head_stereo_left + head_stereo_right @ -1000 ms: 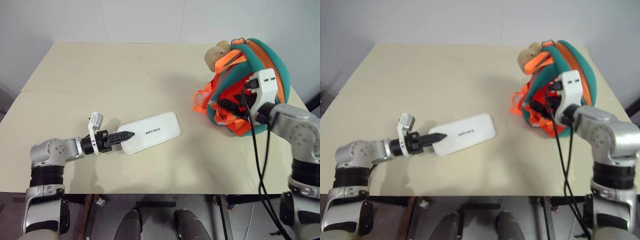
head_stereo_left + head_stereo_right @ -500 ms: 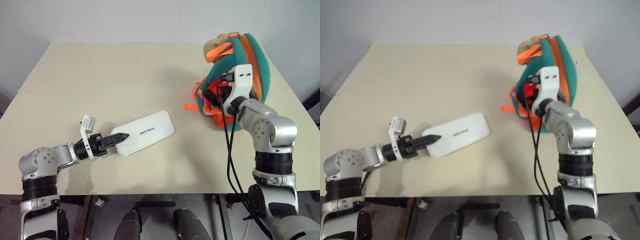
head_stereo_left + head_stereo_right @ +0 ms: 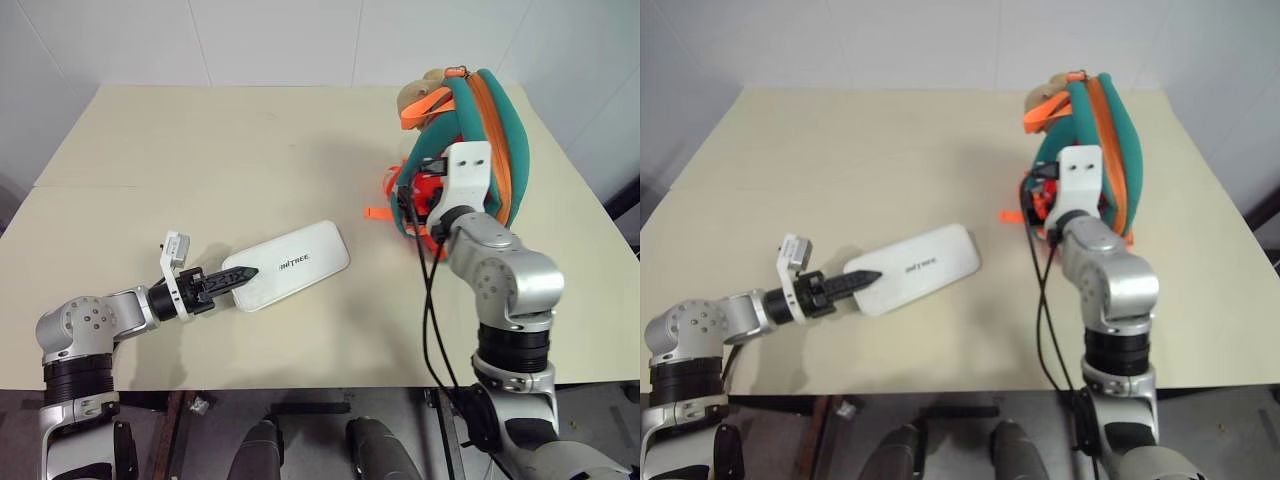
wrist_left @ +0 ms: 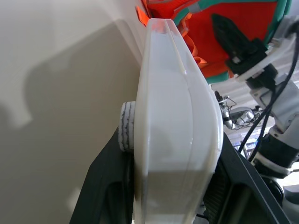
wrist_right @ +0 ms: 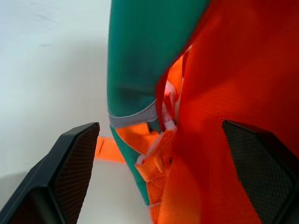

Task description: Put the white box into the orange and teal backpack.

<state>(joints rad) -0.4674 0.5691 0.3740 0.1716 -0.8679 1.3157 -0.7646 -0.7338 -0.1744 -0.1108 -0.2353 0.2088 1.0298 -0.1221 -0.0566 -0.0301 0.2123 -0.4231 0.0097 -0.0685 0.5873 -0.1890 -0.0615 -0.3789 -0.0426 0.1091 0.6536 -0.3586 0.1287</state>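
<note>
The white box (image 3: 288,278) lies flat on the cream bench (image 3: 200,160), a little toward the near edge and left of the middle, its long side running diagonally from near left to far right, with its dark lettering facing up. The left gripper (image 3: 240,276) is clamped on the box's near left end; in the left wrist view the two black fingers (image 4: 100,182) sit on either side of the slim box edge. The orange and teal backpack (image 3: 495,140) stands upright near the far right corner of the bench, well apart from the box, with a tan plush toy (image 3: 418,95) at its top and orange straps (image 3: 385,212) trailing onto the bench. The right gripper (image 5: 163,154) has its fingers spread wide against the backpack's orange panel, holding nothing
</note>
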